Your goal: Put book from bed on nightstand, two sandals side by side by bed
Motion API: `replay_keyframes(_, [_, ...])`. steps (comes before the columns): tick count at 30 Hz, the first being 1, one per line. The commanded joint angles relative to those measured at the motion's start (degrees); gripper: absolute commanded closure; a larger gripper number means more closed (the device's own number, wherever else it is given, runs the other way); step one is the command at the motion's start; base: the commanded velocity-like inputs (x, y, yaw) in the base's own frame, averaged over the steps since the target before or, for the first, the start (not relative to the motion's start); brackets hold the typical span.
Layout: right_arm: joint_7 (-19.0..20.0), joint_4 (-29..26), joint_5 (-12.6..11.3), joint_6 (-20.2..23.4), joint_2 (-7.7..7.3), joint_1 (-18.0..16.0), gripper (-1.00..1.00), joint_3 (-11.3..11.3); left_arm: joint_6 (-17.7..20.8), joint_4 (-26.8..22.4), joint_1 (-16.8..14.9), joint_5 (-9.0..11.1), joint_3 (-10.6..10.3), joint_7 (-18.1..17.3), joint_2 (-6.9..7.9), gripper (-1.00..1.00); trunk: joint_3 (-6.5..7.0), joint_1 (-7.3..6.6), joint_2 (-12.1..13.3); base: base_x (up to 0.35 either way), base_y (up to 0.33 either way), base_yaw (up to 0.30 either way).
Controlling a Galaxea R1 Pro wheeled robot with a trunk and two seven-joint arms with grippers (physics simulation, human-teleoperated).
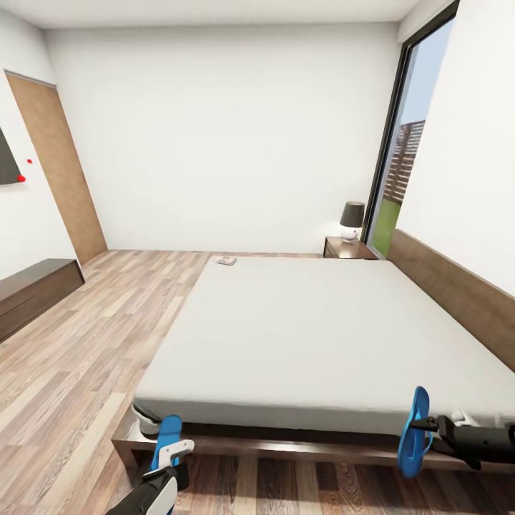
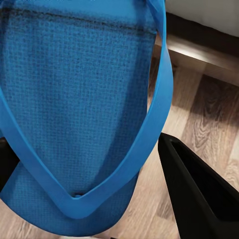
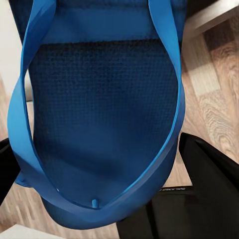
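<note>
Each gripper pinches a bright blue flat flip-flop sandal: the left gripper (image 1: 172,458) holds one sandal (image 1: 167,438), the right gripper (image 1: 429,429) the other sandal (image 1: 413,431), at the bed's (image 1: 307,336) near side. They look light, bendy; grip the sole's edge. A small light grey paperback book (image 1: 226,261) lies at the mattress's far corner.

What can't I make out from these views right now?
- Book: in the head view, too small and far at the bed's far corner to read its cover.
- Nightstand: the bed hides its lower front.
- Left gripper: cut off by the bottom edge; its sandal blocks most of the left wrist view.
- Right gripper: its sandal hides the floor below in the right wrist view.
</note>
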Motion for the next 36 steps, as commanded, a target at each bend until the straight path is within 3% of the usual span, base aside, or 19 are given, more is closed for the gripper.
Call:
replay_keyframes(1, [0.39, 0.14, 0.36, 0.16, -0.02, -0.06, 1.0, 0.0, 0.31, -0.14, -0.02, 0.37, -0.47, 0.43, 0.04, 1.0, -0.27, 0.24, -0.49, 0.0, 0.0, 0.0])
replay_keyframes(8, [0.26, 2.98, 0.45, 0.16, 0.04, -0.06, 1.0, 0.06, 0.31, -0.14, -0.02, 0.37, -0.47, 0.43, 0.04, 1.0, -1.53, 1.78, -3.3, 0.0, 0.0, 0.0])
replay_keyframes(36, [0.2, 3.31, 0.45, 0.16, 0.06, -0.06, 1.0, 0.08, 0.31, -0.14, -0.01, 0.37, -0.47, 0.43, 0.04, 1.0, -6.56, 7.93, -14.53, 0.0, 0.0, 0.0])
